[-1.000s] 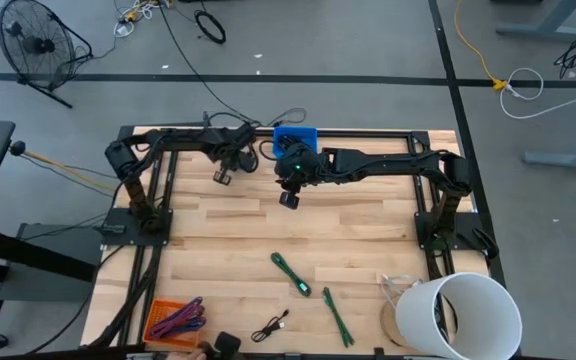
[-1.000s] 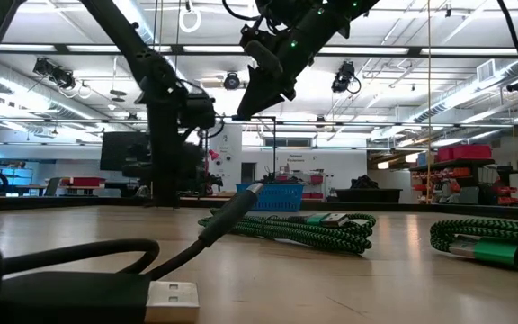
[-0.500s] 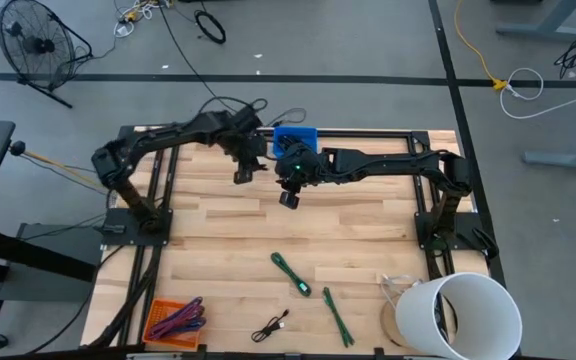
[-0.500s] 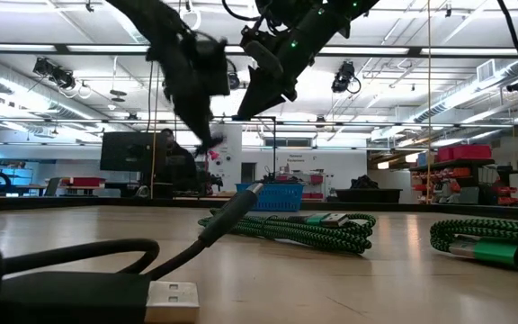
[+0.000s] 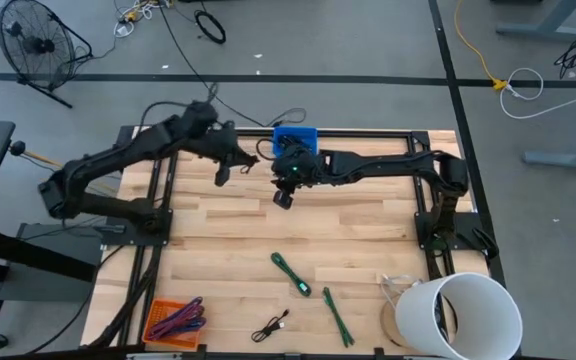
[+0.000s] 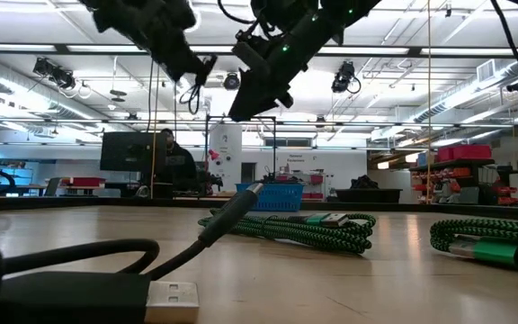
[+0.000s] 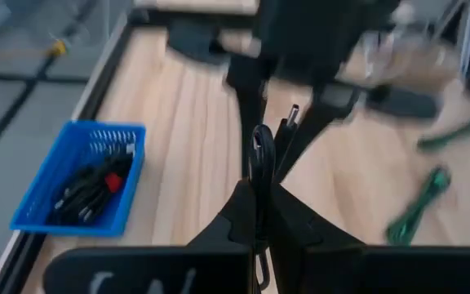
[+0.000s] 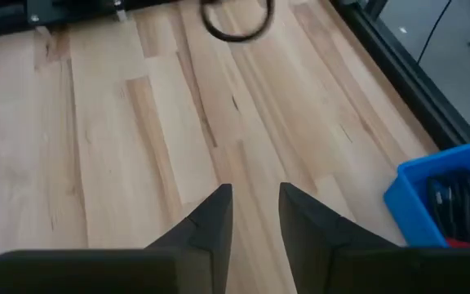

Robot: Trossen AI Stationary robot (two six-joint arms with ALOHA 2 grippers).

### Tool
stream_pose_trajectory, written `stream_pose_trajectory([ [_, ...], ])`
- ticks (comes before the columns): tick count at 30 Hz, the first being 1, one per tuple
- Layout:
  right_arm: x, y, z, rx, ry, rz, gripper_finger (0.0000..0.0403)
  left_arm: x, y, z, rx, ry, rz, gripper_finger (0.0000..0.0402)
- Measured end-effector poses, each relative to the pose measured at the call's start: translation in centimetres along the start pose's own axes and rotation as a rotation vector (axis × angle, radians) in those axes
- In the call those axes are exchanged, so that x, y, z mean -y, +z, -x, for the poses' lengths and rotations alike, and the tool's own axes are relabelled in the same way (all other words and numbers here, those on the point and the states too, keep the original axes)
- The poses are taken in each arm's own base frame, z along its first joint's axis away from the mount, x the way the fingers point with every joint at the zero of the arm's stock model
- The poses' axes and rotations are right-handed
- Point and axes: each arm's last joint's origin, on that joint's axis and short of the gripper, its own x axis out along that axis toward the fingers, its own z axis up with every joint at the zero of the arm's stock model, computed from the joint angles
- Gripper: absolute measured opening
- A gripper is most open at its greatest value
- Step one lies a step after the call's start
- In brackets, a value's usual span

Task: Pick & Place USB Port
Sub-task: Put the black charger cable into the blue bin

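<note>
Since a second ago the left arm has swung out and stretched across the back of the table, raising its left gripper (image 5: 222, 172) just left of the blue basket (image 5: 295, 137); the right arm has barely shifted. In the left wrist view the fingers are clenched on a thin black cable (image 7: 261, 155), whose small plug end sticks up past the tips, so the task's thing is off the table and in that grasp. The right gripper (image 5: 284, 194) hangs over bare wood just in front of the basket, its fingers parted with nothing between them. To do this step well, I judge the left arm should keep its hold firm, bring the dangling cable to the close right gripper, and let go only once that has hold of it, so the cable doesn't fall.
</note>
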Motion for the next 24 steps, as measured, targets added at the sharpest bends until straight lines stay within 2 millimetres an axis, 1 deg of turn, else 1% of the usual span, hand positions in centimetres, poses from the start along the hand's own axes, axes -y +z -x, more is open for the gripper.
stream_pose_trajectory([
  [3, -0.3, 0.6, -0.4, 0.083, 0.024, -0.007, 0.0104, 1.2, -0.8, 0.7, 0.104, 0.001, 0.015, 0.0012],
  [8, -2.0, 1.8, 0.1, 0.204, 0.150, 0.030, 0.0104, 3.2, -1.6, 2.0, 0.206, -0.019, 0.023, 0.0012],
  [13, -3.0, 3.0, 0.7, 0.340, 0.180, 0.036, 0.0104, 4.9, -1.2, 3.5, 0.266, -0.041, 0.005, 0.0012],
  [19, -3.3, 4.1, 1.3, 0.468, 0.188, 0.045, 0.0104, 5.9, -0.9, 4.6, 0.303, -0.009, -0.014, 0.0012],
  [22, -3.3, 4.2, 1.4, 0.484, 0.193, 0.044, 0.0104, 6.2, -0.8, 4.7, 0.310, -0.019, -0.003, 0.0012],
  [24, -3.5, 4.3, 1.5, 0.494, 0.226, 0.051, 0.0104, 6.4, -0.8, 4.7, 0.309, -0.028, -0.002, 0.0012],
])
